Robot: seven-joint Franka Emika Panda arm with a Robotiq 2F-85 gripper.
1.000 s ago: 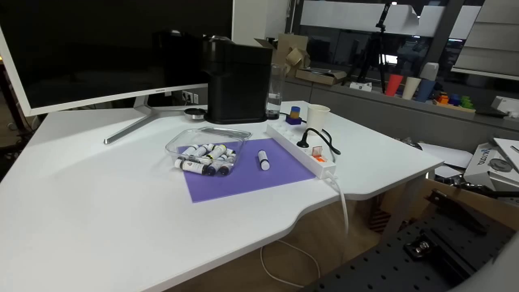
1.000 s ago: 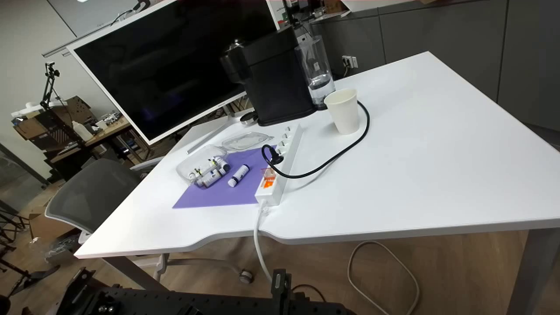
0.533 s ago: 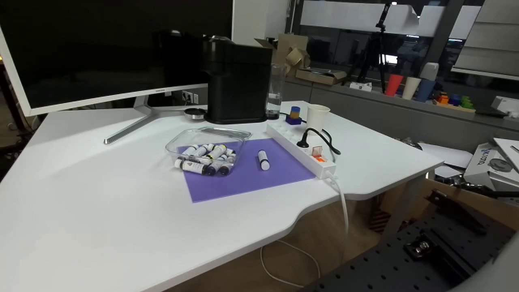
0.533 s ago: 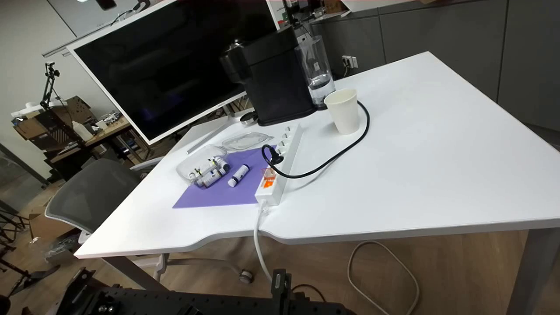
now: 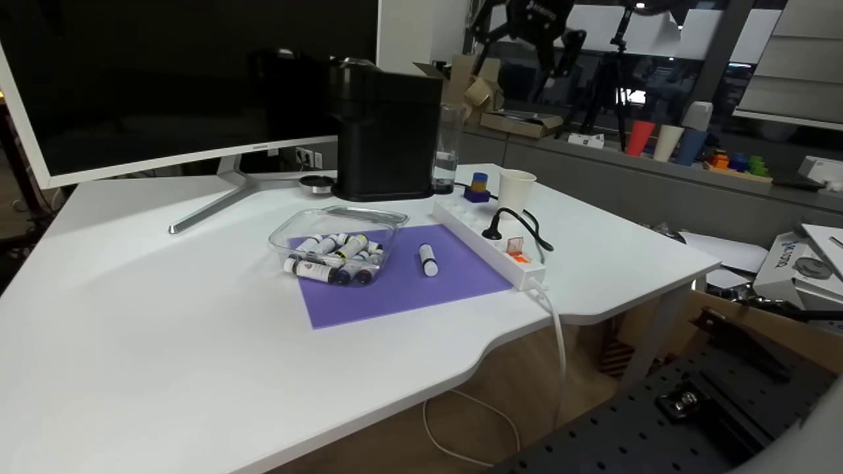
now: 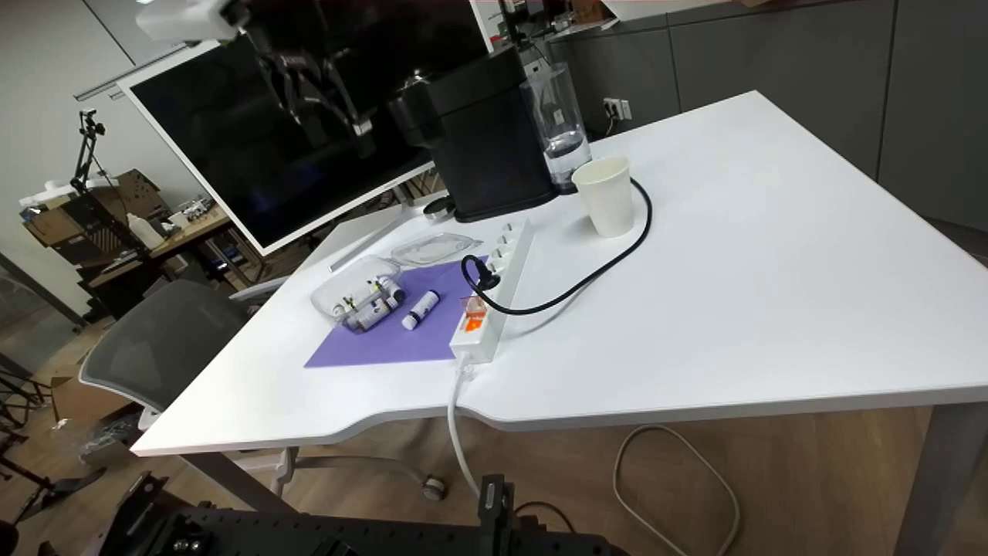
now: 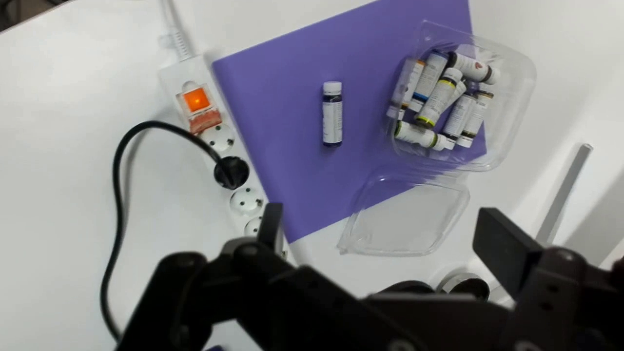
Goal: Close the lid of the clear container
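The clear container [image 5: 280,238] holds several small white-labelled bottles and sits at the edge of the purple mat; it also shows in the other views [image 6: 328,289] [image 7: 514,109]. Its transparent lid [image 7: 409,219] is folded open, lying out from the container's back side on the mat and table. The lid appears in both exterior views [image 5: 366,214] [image 6: 434,249]. My gripper [image 7: 387,236] is open and empty; in the wrist view its fingers stand wide on either side of the lid. In both exterior views the gripper [image 5: 509,82] [image 6: 338,130] hangs high above the table, apart from everything.
A loose bottle [image 7: 332,114] lies on the purple mat [image 7: 292,122]. A white power strip [image 6: 505,270] with a black cable [image 6: 571,293] borders the mat. A tall black machine [image 5: 388,131], a paper cup [image 5: 516,187] and the monitor stand [image 5: 211,207] are near.
My gripper has come into both exterior views from above, moving down over the table. The container, lid and bottles have not moved.
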